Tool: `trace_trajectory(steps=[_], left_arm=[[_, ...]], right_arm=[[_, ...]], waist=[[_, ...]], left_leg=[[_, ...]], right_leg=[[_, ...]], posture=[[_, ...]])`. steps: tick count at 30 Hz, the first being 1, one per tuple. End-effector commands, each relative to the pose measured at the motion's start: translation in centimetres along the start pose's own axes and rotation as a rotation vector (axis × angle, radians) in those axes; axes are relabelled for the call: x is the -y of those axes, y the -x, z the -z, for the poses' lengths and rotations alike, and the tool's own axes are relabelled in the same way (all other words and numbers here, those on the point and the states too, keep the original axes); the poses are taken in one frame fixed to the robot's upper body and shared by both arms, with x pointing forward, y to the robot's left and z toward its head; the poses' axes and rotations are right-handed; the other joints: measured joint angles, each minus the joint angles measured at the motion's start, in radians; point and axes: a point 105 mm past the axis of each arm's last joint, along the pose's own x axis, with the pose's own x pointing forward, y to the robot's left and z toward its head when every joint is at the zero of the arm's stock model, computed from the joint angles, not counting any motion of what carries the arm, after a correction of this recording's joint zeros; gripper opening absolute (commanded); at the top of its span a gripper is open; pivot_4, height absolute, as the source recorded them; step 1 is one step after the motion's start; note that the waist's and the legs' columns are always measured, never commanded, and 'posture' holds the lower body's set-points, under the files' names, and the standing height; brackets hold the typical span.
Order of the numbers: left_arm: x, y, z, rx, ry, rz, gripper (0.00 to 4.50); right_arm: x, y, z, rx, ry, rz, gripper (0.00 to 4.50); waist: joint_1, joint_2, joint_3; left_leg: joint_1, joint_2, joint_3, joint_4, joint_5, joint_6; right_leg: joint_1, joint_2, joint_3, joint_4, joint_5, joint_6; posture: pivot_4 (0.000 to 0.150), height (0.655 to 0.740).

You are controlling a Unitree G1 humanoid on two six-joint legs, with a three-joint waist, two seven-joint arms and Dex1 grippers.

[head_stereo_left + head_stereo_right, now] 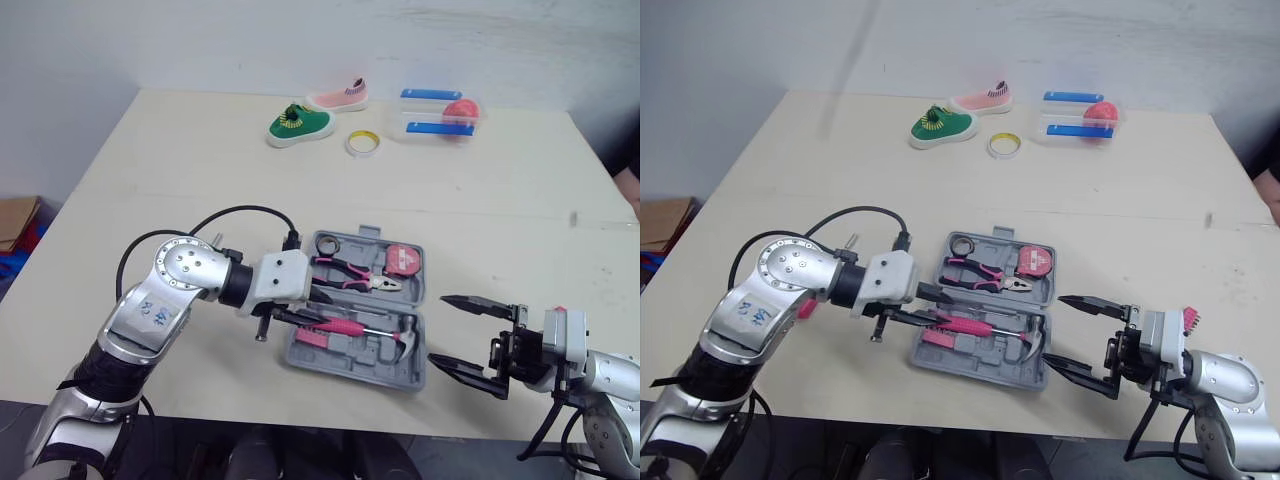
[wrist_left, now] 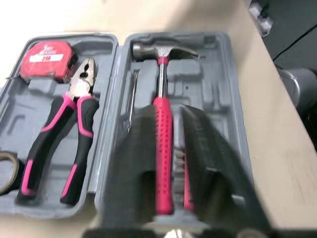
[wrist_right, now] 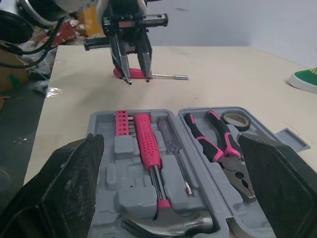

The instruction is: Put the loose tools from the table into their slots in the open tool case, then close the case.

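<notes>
The grey tool case (image 1: 352, 373) lies open near the table's front edge. Its far half holds pink-handled pliers (image 1: 350, 275), a red tape measure (image 1: 403, 260) and a dark tape roll (image 1: 327, 243). The near half holds a pink-handled hammer (image 1: 345, 327) and a bit set (image 3: 122, 123). My left gripper (image 1: 322, 311) hovers nearly closed over the near half, its fingers (image 2: 136, 148) either side of the hammer handle. A pink-handled screwdriver (image 3: 132, 74) lies on the table left of the case, under my left arm. My right gripper (image 1: 438, 328) stands wide open and empty, just right of the case.
At the table's far side sit a green shoe (image 1: 298, 124), a pink shoe (image 1: 340, 97), a yellow tape ring (image 1: 362, 143) and a clear box (image 1: 440, 115) with blue strips and a red object inside. A black cable (image 1: 235, 215) loops over my left forearm.
</notes>
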Motion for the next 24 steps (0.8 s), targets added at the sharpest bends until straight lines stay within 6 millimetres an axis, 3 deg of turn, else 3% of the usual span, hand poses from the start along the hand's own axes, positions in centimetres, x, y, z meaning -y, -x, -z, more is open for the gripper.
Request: trace_trajectory(steps=[1, 6, 14, 24], left_arm=[[0.1, -0.1, 0.6, 0.046, -0.027, -0.014, 0.02], [1.2, -0.8, 3.7, -0.017, 0.066, -0.004, 0.02], [2.1, -0.8, 6.0, -0.111, 0.12, 0.016, 0.02], [5.0, -1.3, 10.8, -0.408, 0.23, 0.142, 0.02]], right_arm=[[0.2, 0.1, -0.8, 0.018, 0.036, 0.007, 4.5], [0.5, 0.4, -0.8, 0.007, 0.05, 0.024, 4.5], [0.6, 0.7, -0.7, -0.001, 0.052, 0.035, 4.5], [0.7, 0.6, -0.5, 0.003, 0.054, 0.045, 4.5]], waist=[[-0.001, 0.0, 0.0], [-0.002, 0.0, 0.0], [-0.001, 0.0, 0.0], [-0.005, 0.003, -0.005]], left_leg=[[0.0, 0.0, 0.0, 0.0, 0.0, 0.0], [0.0, 0.0, 0.0, -0.001, 0.0, 0.0], [0.0, 0.0, 0.0, -0.001, 0.0, 0.0], [0.011, 0.0, -0.002, -0.004, -0.002, 0.0]], right_leg=[[0.0, 0.0, 0.0, 0.0, 0.0, 0.0], [0.0, 0.0, 0.0, 0.0, 0.0, 0.0], [0.0, 0.0, 0.0, 0.0, 0.0, 0.0], [0.012, -0.001, -0.002, -0.004, 0.0, -0.001]], posture=[[0.15, 0.74], [0.15, 0.74], [0.15, 0.74], [0.15, 0.74]])
